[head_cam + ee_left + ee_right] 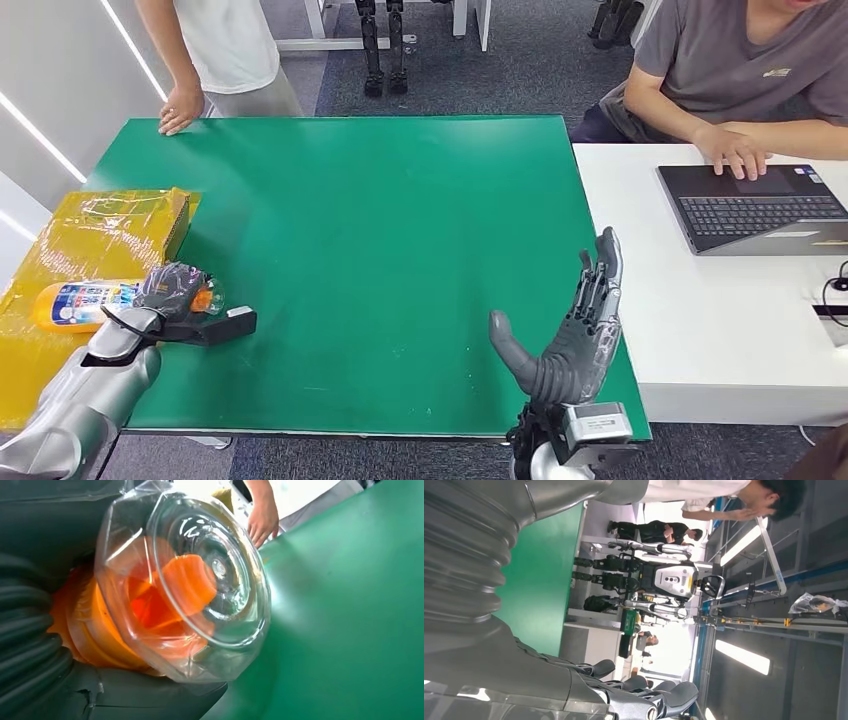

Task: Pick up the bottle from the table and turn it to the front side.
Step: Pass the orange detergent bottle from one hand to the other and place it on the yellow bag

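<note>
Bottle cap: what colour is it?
Clear, over an orange nozzle; the cap shows best in the left wrist view.

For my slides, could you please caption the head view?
Left hand grips the orange bottle; right hand open.

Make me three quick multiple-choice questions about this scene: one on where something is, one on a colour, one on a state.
1. Where does the bottle lie?
A. at the robot's left table edge, by the yellow box
B. beside the laptop
C. mid-table

2. What colour is the table top?
A. white
B. green
C. grey

3. What is the right hand doing?
A. holding the bottle
B. pressing the laptop
C. open, holding nothing

Answers: 1 A, the head view shows it lying there with the left hand around its cap end; 2 B, the surface is green; 3 C, its fingers are spread above the table edge.
</note>
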Controlling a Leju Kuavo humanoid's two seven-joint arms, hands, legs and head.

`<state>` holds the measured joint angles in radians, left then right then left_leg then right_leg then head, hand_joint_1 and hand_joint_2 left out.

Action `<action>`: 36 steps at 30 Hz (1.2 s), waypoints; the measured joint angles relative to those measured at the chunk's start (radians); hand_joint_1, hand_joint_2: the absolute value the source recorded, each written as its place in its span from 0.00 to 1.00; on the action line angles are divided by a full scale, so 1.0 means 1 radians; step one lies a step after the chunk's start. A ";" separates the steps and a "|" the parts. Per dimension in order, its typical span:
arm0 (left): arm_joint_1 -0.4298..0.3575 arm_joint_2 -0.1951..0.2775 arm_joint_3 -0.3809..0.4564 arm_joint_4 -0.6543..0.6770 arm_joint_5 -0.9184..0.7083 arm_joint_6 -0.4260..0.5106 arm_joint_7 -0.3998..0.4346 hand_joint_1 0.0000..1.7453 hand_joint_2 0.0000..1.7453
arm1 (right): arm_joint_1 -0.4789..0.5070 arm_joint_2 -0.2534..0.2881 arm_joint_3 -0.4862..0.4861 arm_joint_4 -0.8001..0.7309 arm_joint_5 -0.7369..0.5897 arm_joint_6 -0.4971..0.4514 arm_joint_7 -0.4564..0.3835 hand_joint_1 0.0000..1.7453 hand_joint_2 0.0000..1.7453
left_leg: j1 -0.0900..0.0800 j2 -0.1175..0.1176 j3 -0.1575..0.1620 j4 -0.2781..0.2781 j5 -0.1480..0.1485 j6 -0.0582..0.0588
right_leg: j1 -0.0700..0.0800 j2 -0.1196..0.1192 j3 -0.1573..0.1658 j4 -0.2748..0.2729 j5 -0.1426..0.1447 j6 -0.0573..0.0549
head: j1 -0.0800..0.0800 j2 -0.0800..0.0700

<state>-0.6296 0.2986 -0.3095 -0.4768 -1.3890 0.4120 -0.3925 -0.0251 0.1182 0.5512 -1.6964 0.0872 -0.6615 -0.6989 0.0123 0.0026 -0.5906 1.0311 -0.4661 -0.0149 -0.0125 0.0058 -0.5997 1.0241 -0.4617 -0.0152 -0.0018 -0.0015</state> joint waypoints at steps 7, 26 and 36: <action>0.017 -0.014 -0.011 -0.001 0.016 0.030 -0.045 1.00 1.00 | 0.002 0.000 0.000 0.000 0.004 0.016 0.000 0.00 1.00 | 0.000 0.000 0.000 0.000 0.000 0.000 | 0.000 0.000 0.000 0.000 0.000 0.000 | 0.000 0.000; 0.046 -0.017 -0.013 -0.025 0.032 0.033 -0.047 0.00 1.00 | 0.021 -0.010 -0.001 0.000 0.011 0.032 0.000 0.00 1.00 | 0.000 0.000 0.002 0.000 0.000 0.000 | 0.000 0.000 0.002 0.000 0.000 0.000 | 0.000 0.000; 0.054 -0.017 -0.013 -0.054 0.036 0.047 -0.034 0.00 1.00 | 0.022 -0.013 -0.002 0.000 0.019 0.035 0.000 0.00 1.00 | 0.000 -0.001 0.002 0.000 0.000 0.000 | 0.000 -0.001 0.002 0.001 0.000 0.000 | 0.000 0.000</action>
<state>-0.5754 0.2812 -0.3223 -0.5306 -1.3534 0.4592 -0.4266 -0.0034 0.1057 0.5490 -1.6968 0.1062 -0.6266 -0.6989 0.0122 0.0021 -0.5882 1.0307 -0.4658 -0.0153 -0.0126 0.0052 -0.5974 1.0247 -0.4617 -0.0152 -0.0018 -0.0015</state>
